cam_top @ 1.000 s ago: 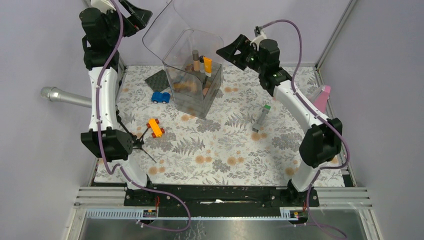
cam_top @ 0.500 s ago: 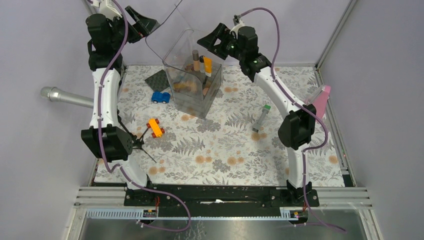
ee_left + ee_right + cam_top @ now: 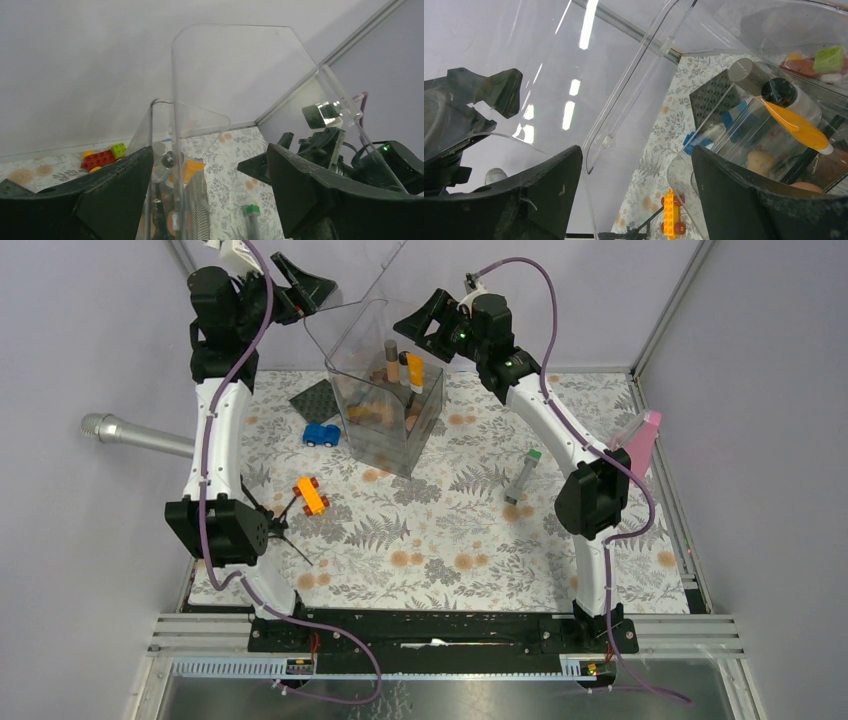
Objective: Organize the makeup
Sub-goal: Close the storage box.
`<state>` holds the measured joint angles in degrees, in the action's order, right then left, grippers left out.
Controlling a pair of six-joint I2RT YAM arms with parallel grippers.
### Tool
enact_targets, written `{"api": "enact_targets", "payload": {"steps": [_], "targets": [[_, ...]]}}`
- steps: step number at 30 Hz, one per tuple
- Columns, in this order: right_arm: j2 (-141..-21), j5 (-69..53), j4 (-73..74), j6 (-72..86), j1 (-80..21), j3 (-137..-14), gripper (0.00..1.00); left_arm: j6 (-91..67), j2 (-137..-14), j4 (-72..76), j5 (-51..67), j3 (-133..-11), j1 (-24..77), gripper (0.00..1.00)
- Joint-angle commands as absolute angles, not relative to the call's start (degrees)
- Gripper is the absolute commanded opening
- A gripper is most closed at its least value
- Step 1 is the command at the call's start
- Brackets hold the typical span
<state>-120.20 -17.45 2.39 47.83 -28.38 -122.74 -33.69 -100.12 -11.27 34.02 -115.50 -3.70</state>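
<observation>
A clear container [image 3: 385, 405] stands at the back of the table. Inside it are upright makeup pieces, among them an orange tube [image 3: 415, 371] and a brown stick [image 3: 391, 358]. Its clear lid [image 3: 375, 275] is raised. My left gripper [image 3: 305, 288] hangs open at the lid's upper left. In the left wrist view the lid's edge [image 3: 176, 115] stands between the jaws, close to the left finger. My right gripper [image 3: 418, 325] is open above the container's right rim. A grey tube with a green cap [image 3: 522, 477] lies on the mat to the right.
A blue toy car [image 3: 321, 434], an orange toy car [image 3: 311, 496] and a dark studded plate [image 3: 318, 400] lie left of the container. A silver microphone [image 3: 135, 433] pokes in at the left edge. A pink object [image 3: 645, 435] leans at the right wall. Red and green blocks [image 3: 102, 157] sit behind.
My right arm has swung left to the container's top. The left gripper has shifted right, and the lid now stands more upright.
</observation>
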Motion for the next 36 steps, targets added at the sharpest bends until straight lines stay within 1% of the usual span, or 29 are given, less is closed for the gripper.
{"api": "enact_targets", "payload": {"steps": [1,8,14,17,22,26,30,36], "targets": [[-118.68,-16.82,1.84,47.47,-28.73,-125.37,0.87,-32.87,-96.91,-8.83,35.95,-114.55,-2.82,0.88],[-117.35,-16.49,1.95,47.07,-28.69,-124.31,0.87,-32.66,-96.08,-8.66,35.4,-114.34,-2.74,0.9],[-113.74,-14.6,1.79,45.51,-28.74,-119.43,0.88,-31.99,-95.65,-9.4,34.31,-114.08,-2.9,0.91],[-110.67,-13.46,0.55,45.25,-28.7,-114.42,0.88,-31.95,-95.03,-8.9,33.93,-112.87,-2.86,0.92],[-104.06,-9.42,-5.86,45.43,-28.65,-103.26,0.9,-31.81,-93.36,-7.65,33.36,-109.59,-2.9,0.92],[-101.28,-8.45,-9.86,45.63,-28.36,-95.17,0.92,-31.84,-92.47,-6.84,33.6,-107.3,-2.81,0.93],[-99.82,-8.79,-16.34,47.57,-27.77,-87.35,0.92,-31.56,-91.02,-5.65,33.9,-103.73,-2.86,0.93],[-100.16,-10.42,-26.58,50.17,-27.77,-79.29,0.93,-31.07,-88.76,-4.27,33.92,-99.6,-2.87,0.94]]}}
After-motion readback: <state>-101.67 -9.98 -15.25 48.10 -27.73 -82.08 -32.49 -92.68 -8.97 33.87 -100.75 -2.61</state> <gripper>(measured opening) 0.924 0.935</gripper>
